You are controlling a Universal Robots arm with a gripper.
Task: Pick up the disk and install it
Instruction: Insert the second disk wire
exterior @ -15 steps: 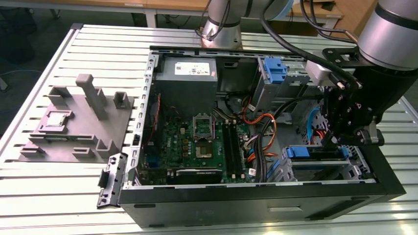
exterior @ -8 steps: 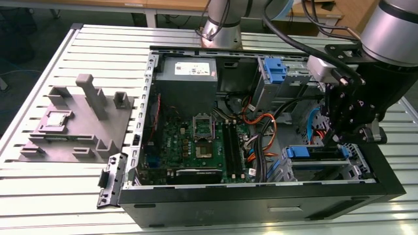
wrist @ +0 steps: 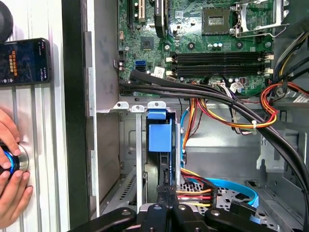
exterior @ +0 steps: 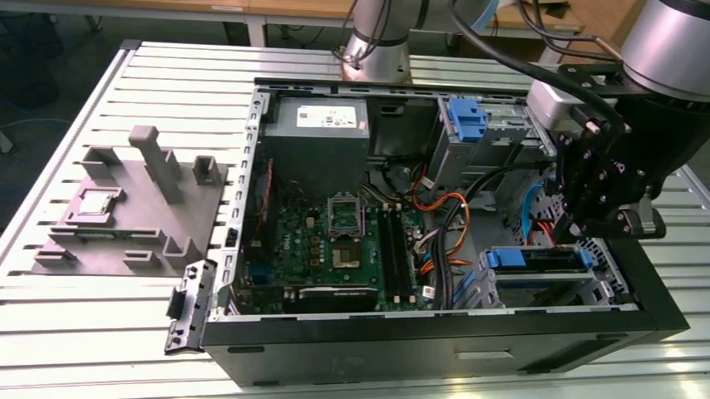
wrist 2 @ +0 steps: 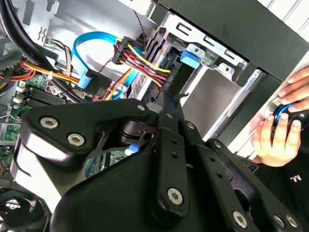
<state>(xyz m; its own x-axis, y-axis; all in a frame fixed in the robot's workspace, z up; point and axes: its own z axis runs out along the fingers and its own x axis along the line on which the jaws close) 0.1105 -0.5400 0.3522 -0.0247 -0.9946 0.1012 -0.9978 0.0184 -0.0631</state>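
Observation:
The disk (exterior: 534,259) lies in the drive cage at the near right corner of the open computer case (exterior: 444,332), its bright blue rails showing. In the first wrist view its blue rail end (wrist: 159,137) sits in the cage slot, with the dark drive body running back toward my fingertips. My gripper (exterior: 577,229) hangs just above the cage, directly over the disk. In both wrist views the gripper (wrist: 167,193) (wrist 2: 166,99) is shut, its tips together at the disk's rear end, with nothing visible between them.
Orange, red and blue cables (wrist: 231,111) cross beside the cage, next to the motherboard (exterior: 332,241). Another blue-railed bay (exterior: 468,116) stands at the back. A grey fixture (exterior: 133,199) sits on the exterior view's left. A person's hand (wrist 2: 282,130) rests outside the case, near a phone (wrist: 24,62).

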